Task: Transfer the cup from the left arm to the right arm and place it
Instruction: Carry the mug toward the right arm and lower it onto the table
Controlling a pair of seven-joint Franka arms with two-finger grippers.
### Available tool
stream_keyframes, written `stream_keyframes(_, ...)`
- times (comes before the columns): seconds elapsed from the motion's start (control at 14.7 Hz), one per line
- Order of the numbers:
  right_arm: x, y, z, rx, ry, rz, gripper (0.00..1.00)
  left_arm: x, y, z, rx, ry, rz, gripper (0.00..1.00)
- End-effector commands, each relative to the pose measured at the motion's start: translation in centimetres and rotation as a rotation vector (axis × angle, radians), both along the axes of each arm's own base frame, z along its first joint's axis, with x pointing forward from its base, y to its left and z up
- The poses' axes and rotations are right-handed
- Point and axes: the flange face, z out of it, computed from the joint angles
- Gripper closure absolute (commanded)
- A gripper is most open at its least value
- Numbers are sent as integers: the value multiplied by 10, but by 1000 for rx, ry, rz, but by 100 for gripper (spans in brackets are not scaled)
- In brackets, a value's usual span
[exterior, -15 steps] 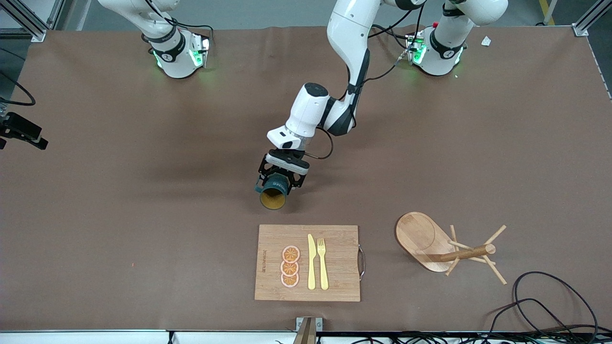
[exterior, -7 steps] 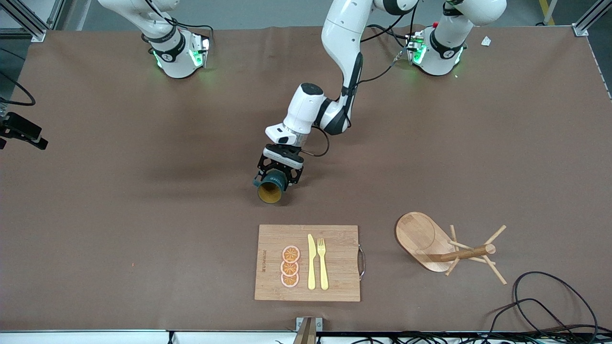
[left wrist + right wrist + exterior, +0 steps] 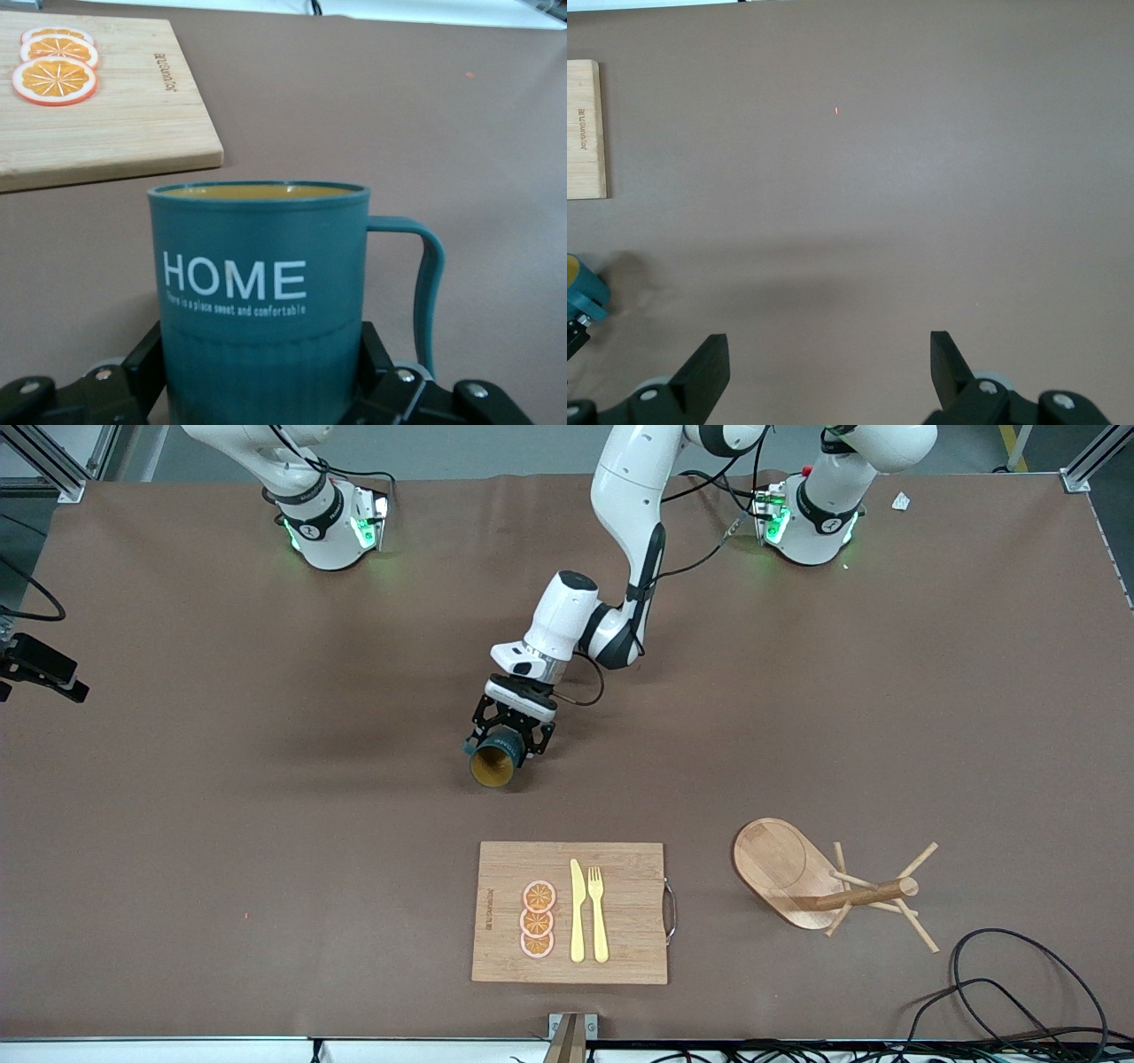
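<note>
- Nearest my front camera, the cutting board (image 3: 570, 912) lies on the brown table (image 3: 177, 824) with three orange slices (image 3: 538, 919), a yellow knife (image 3: 577, 911) and a yellow fork (image 3: 598, 912) on it; the front view shows all of these, while the left wrist view catches only a corner of the board (image 3: 97, 115) and the slices (image 3: 53, 78).
- Beside the board, toward the left arm's end of the table, the wooden peg rack (image 3: 828, 887) lies tipped on its side, seen in the front view alone; a black cable (image 3: 1019, 992) loops near the table edge.
- Over bare table farther from the camera than the board, I see the left gripper (image 3: 508, 737) clamped on the cup (image 3: 493, 762), its tan mouth tilted toward the front camera.
- The left wrist view adds what the front cannot: white "HOME" lettering on the teal cup (image 3: 261, 301), its handle (image 3: 427, 283) sticking out to one side, and the black fingers (image 3: 146, 367) pressed against both walls.
- The right arm waits; the right gripper (image 3: 828, 359) shows at the front view's left edge and in its own wrist view, fingers (image 3: 709, 363) spread wide over bare table, with a sliver of the cup (image 3: 583, 288) at the frame's edge.
</note>
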Motion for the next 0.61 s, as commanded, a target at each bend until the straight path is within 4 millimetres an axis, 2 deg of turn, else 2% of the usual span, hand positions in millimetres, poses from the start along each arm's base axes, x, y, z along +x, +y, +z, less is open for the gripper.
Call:
stream_keyframes(0.0, -3, -5, 0, 5, -5, -6, 0, -21, 7, -17, 2, -5, -5, 15)
stream_keyframes(0.34, -3, -5, 0, 5, -5, -6, 0, -44, 8, -26, 26, -9, -30, 1)
stream_keyframes(0.54, -3, -5, 0, 6, -3, -8, 0, -52, 8, -22, 30, -4, -36, 1)
